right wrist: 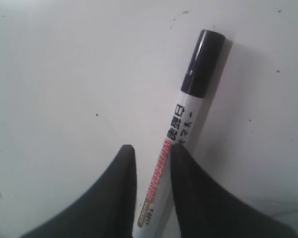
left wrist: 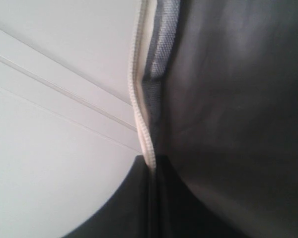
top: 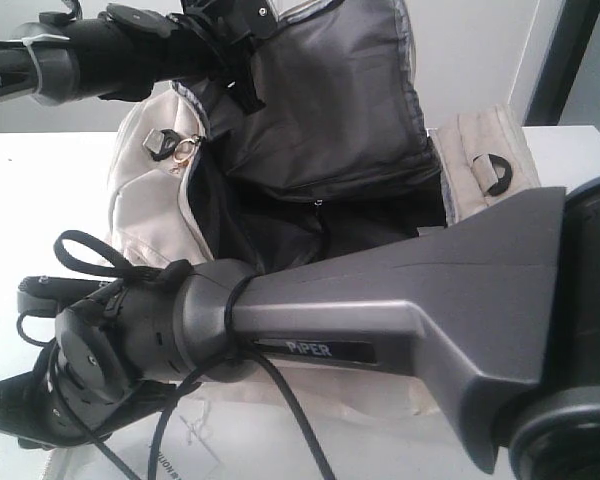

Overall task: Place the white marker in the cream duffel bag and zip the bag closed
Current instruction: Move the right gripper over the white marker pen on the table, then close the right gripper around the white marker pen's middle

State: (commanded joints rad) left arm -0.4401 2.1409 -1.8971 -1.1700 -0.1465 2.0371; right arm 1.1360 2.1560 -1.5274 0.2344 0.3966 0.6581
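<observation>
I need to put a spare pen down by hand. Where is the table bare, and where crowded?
Bare white table lies left of the cream duffel bag, plus a smaller strip beyond its right end. In front of the bag it is crowded: the right arm and its cables fill that space, the right gripper straddling the white marker.

The right arm [top: 430,290] is dark grey, lettered PIPER, with a looped black cable [top: 292,412] and tapering black pincer fingers [right wrist: 109,198].

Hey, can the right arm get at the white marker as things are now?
Probably yes. The right gripper hangs over the white marker, jaws apart either side of its barrel, and nothing on the white table covers it.
</observation>
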